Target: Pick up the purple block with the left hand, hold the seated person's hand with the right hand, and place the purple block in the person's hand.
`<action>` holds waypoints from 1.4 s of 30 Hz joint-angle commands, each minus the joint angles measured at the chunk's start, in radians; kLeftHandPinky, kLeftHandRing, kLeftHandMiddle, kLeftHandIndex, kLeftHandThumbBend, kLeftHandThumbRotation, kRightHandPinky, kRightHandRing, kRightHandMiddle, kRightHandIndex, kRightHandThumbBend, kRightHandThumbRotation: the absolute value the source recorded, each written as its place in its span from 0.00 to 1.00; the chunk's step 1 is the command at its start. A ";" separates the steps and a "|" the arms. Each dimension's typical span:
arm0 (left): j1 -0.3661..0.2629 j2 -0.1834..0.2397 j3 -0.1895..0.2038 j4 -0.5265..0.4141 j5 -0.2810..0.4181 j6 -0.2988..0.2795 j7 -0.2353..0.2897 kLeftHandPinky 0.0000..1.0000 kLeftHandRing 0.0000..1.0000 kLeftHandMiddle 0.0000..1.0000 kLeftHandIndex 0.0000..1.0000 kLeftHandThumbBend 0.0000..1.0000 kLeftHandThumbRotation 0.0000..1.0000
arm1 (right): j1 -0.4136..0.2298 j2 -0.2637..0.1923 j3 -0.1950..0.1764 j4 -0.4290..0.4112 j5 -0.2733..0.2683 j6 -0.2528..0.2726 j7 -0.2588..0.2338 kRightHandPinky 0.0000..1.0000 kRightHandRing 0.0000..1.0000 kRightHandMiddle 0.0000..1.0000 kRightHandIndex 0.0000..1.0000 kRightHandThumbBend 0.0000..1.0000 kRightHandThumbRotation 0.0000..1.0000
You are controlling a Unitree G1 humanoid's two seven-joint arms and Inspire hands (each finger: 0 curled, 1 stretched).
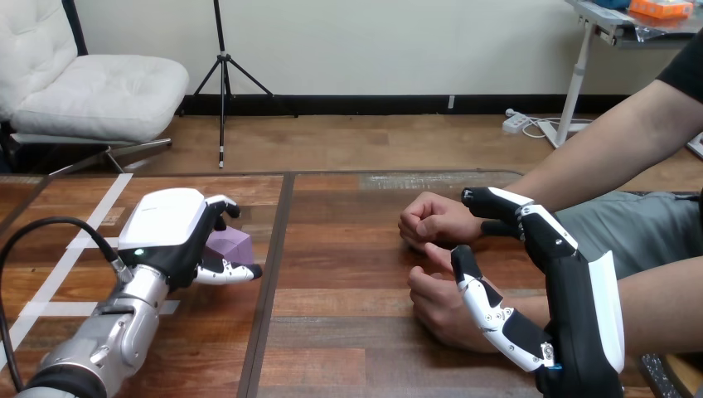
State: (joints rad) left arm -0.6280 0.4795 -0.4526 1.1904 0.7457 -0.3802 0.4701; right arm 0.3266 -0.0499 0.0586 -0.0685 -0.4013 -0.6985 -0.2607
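A small purple block (232, 245) lies on the wooden table (348, 274), left of the middle. My left hand (166, 232) covers it from the left, fingers curled behind it and thumb along its front edge, so the block sits loose between them. The person's two hands rest on the table at the right as loose fists, one farther (431, 220) and one nearer (435, 303). My right hand (547, 274) stands on edge just right of them, fingers bent over to the left. Its fingertips (489, 199) lie by the farther wrist and its thumb over the nearer hand; nothing is curled round either.
White tape lines (83, 236) cross the table's left part. A dark seam (269, 282) runs front to back, just right of the block. The person's forearms (597, 157) come in from the right edge. A black cable (33, 228) loops by my left forearm.
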 commanded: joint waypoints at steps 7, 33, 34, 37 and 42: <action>-0.008 0.040 0.020 -0.085 -0.017 -0.022 0.046 0.43 0.56 0.64 0.72 0.77 0.44 | -0.062 0.001 -0.004 -0.015 -0.001 -0.016 -0.009 0.68 0.74 0.74 0.71 0.37 0.23; -0.012 0.035 -0.001 -0.094 0.012 0.067 0.073 0.55 0.67 0.75 0.77 0.78 0.48 | -0.067 0.007 -0.002 -0.002 0.005 -0.016 -0.011 0.71 0.75 0.74 0.71 0.37 0.25; -0.013 0.034 -0.002 -0.094 0.012 0.071 0.072 0.57 0.69 0.76 0.77 0.78 0.48 | -0.066 0.007 -0.002 -0.003 0.005 -0.016 -0.011 0.71 0.75 0.74 0.71 0.37 0.25; -0.014 0.030 0.000 -0.093 0.011 0.087 0.072 0.63 0.74 0.80 0.80 0.79 0.49 | -0.065 0.008 -0.002 -0.004 0.004 -0.015 -0.012 0.70 0.75 0.74 0.70 0.37 0.24; -0.016 0.018 0.011 -0.092 -0.002 0.127 0.063 0.68 0.78 0.84 0.82 0.80 0.48 | -0.059 0.006 -0.003 -0.012 -0.003 -0.008 -0.010 0.70 0.75 0.74 0.71 0.36 0.24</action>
State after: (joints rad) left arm -0.6092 0.5032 -0.4529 1.1288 0.7536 -0.2861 0.5371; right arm 0.3240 -0.0467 0.0615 -0.0671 -0.4030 -0.6986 -0.2609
